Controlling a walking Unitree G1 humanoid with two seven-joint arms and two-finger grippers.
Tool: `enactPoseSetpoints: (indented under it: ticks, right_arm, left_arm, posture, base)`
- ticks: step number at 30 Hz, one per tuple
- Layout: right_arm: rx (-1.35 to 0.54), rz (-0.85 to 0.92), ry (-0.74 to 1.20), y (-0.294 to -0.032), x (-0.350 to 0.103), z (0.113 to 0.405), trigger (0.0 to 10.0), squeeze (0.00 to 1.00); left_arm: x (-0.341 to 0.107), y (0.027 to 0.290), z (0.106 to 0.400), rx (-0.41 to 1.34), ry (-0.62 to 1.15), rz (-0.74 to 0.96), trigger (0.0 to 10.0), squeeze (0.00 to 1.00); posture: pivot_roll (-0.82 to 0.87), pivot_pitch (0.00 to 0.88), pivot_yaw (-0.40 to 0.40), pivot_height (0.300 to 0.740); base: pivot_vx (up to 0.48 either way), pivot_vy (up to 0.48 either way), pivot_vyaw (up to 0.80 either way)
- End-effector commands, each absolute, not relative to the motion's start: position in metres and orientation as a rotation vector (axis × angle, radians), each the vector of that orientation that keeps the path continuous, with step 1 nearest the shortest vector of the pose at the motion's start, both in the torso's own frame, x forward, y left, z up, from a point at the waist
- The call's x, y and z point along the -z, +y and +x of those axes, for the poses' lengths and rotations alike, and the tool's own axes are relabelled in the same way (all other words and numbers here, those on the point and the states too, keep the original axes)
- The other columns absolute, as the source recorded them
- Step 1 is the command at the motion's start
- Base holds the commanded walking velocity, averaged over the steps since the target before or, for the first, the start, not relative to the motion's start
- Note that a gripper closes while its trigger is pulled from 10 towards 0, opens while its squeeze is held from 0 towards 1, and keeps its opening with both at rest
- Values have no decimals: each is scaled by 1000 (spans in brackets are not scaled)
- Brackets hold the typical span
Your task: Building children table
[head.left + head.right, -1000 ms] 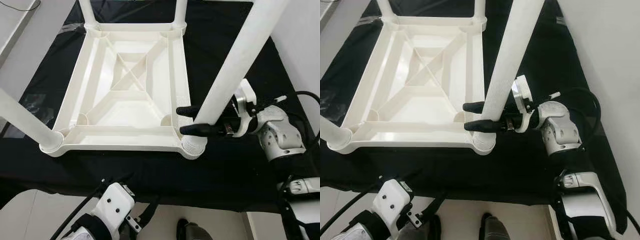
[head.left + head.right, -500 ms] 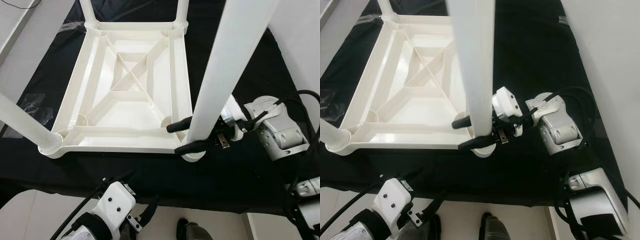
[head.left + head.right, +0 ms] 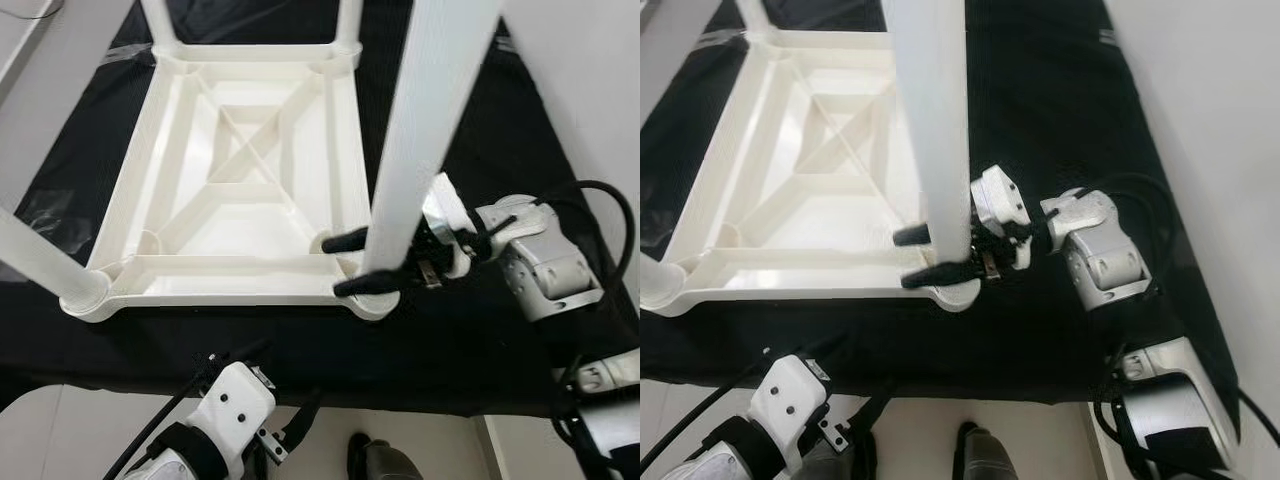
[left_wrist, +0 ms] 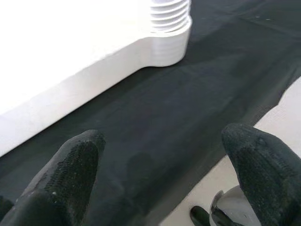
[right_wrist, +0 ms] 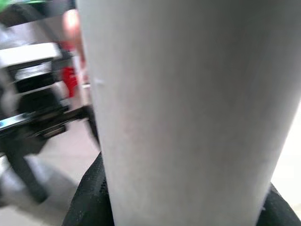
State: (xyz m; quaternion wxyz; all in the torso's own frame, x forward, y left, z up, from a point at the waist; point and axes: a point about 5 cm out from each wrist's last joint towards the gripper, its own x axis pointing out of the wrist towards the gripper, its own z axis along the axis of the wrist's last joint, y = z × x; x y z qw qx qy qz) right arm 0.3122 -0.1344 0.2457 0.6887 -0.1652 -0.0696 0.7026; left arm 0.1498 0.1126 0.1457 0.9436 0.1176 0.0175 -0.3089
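right tool [image 3: 352, 265]: clamped on table leg [image 3: 418, 130], near-right corner
tabletop [image 3: 240, 190]: upside down on black cloth [image 3: 480, 330]
left tool [image 4: 160, 179]: fingers apart, idle

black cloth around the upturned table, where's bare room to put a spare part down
Bare black cloth lies along the near edge, between the upturned table top and the pale floor, and on the right side beyond the right arm. It is crowded at the near right corner, where the right gripper clamps the white leg. The left gripper hangs open over the near cloth edge.
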Motion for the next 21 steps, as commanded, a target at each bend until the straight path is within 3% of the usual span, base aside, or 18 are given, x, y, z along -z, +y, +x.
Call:
enactPoseSetpoints:
  ticks: [1, 4, 12, 21]
  right_arm:
    - [-1466, -316, -115, -141, -235, 316, 10000, 0]
    - [-1254, -283, -133, -151, -228, 317, 10000, 0]
    - [-1010, -287, -91, -157, -211, 315, 10000, 0]
    - [-641, -275, -44, -146, -202, 323, 10000, 0]
  left_arm:
    - [-141, 112, 148, 634, 66, 242, 10000, 0]
    - [-140, 111, 150, 644, 60, 241, 10000, 0]
    - [-140, 111, 155, 657, 52, 245, 10000, 0]
    - [-140, 111, 159, 662, 44, 249, 10000, 0]
  posture:
    - [167, 271, -29, 740]
    - [151, 266, -24, 740]
    - [129, 258, -17, 740]
    - [119, 249, -19, 740]
  base:
    - [0, 0, 0]
    - [0, 0, 0]
    - [0, 0, 0]
    - [0, 0, 0]
